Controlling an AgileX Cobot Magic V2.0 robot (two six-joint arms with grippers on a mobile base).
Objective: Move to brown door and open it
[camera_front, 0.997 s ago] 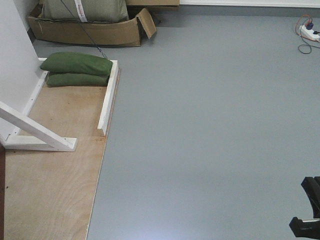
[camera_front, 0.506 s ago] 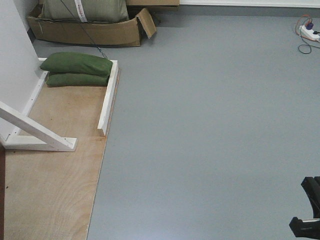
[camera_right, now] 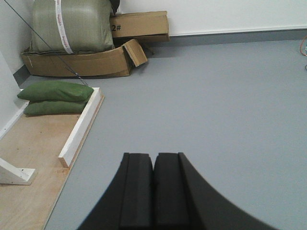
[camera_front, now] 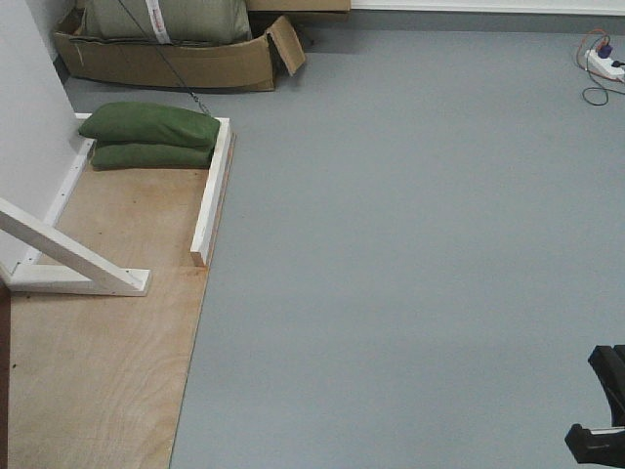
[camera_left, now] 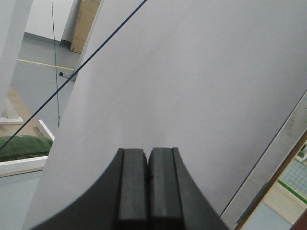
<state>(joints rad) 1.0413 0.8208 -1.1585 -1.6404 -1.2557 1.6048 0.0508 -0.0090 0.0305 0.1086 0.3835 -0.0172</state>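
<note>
1. The grey floor [camera_front: 410, 244] takes up most of the room and lies open to the right of the plywood platform [camera_front: 98, 371]. As I read it, the driving part of the job is only partly done.
2. A white wall [camera_front: 24, 127] stands along the far left side of the platform. The left wrist view is filled by a pale panel like it, so that arm seems to be close to the wall.
3. The cardboard box [camera_front: 166, 63] with a big sack in it sits beyond the platform's far end.
4. Two green sandbags [camera_front: 151, 125] lie stacked on the platform's far end, inside its white rim.
5. A white brace [camera_front: 68, 256] slants down from the wall onto the platform, about midway along it.
6. The left gripper [camera_left: 147, 158] is clenched, pads pressed together with nothing between them.
7. The right gripper [camera_right: 154, 160] is clenched and empty too, pointing over the floor to the right of the platform.
8. A power strip [camera_front: 607, 66] lies far across the floor from the platform.
9. The brown door is not plainly in view. A thin brown strip [camera_front: 3, 381] at the platform's near left edge may be part of it, but I cannot tell. Neither gripper is near a handle, so reaching the door and opening it are both left to do
</note>
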